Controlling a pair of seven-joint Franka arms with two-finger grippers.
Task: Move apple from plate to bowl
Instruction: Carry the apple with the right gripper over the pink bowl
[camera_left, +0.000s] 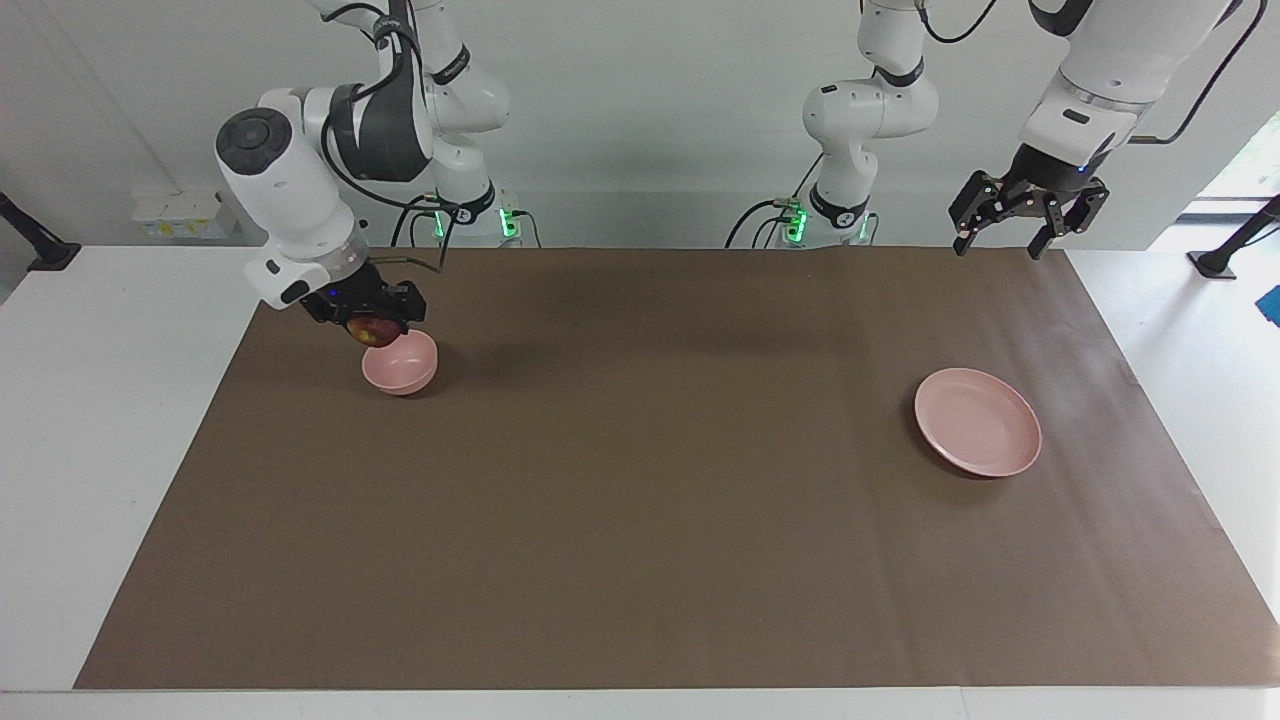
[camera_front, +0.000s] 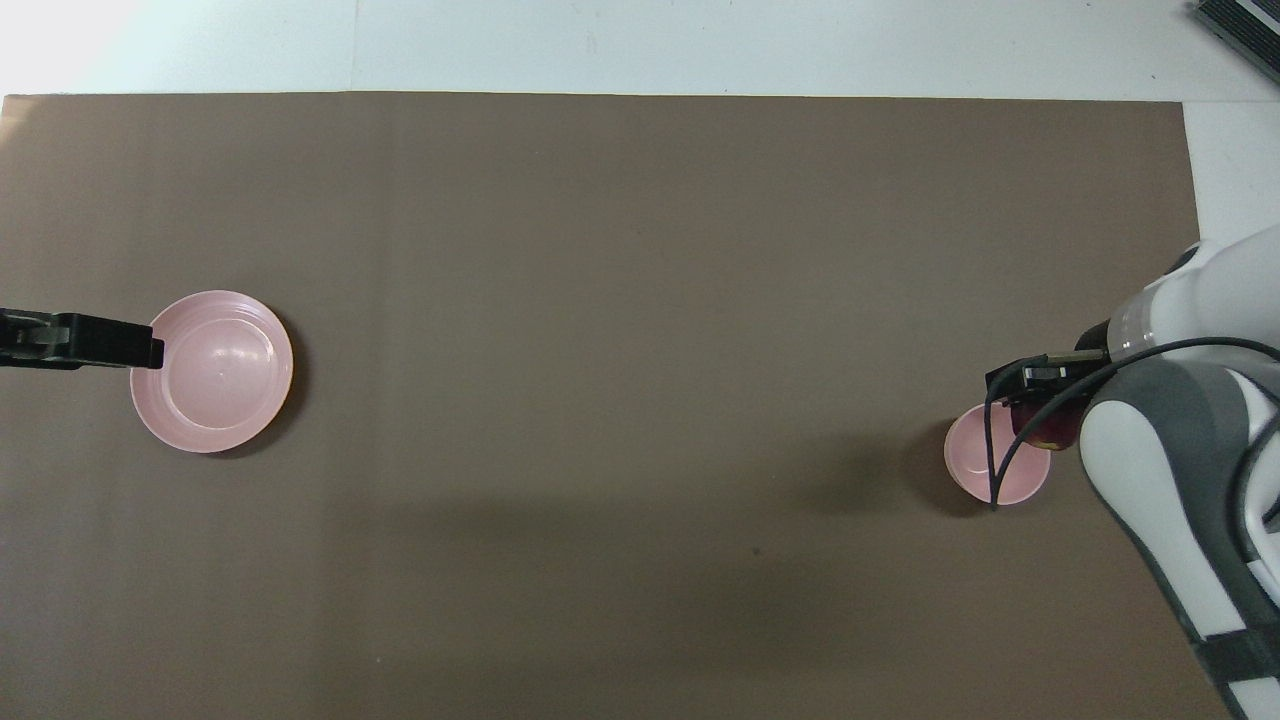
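Right pincer: the right arm's black two-finger pincer (camera_left: 368, 325) is hanging over the rim of the bowl at the right arm's end of the table, its fingers pinching the apple.
Apple: the small, round, dark red-maroon apple (camera_left: 367, 329) with a yellowish patch is sitting in the right pincer's grip, up in the air just above the bowl's rim and not yet lying inside the bowl; in the overhead view it is showing as a dark red shape (camera_front: 1045, 432) over the bowl's edge.
Bowl: the small, deep, round, pale pink bowl (camera_left: 405, 368) is standing upright on the brown mat, with nothing lying in the part of its hollow that is showing.
Plate: the wide, flat, round, pale pink plate (camera_left: 978, 421) with a low rim is lying toward the left arm's end of the table, well apart from the bowl, with nothing resting on it.
Left pincer: the left arm's black pincer (camera_left: 1005, 243) is waiting in the air high over the plate's edge, its fingers spread and holding nothing.
Table: the white table (camera_left: 120, 400) is carrying a large brown mat (camera_left: 650, 520) under the bowl and the plate.
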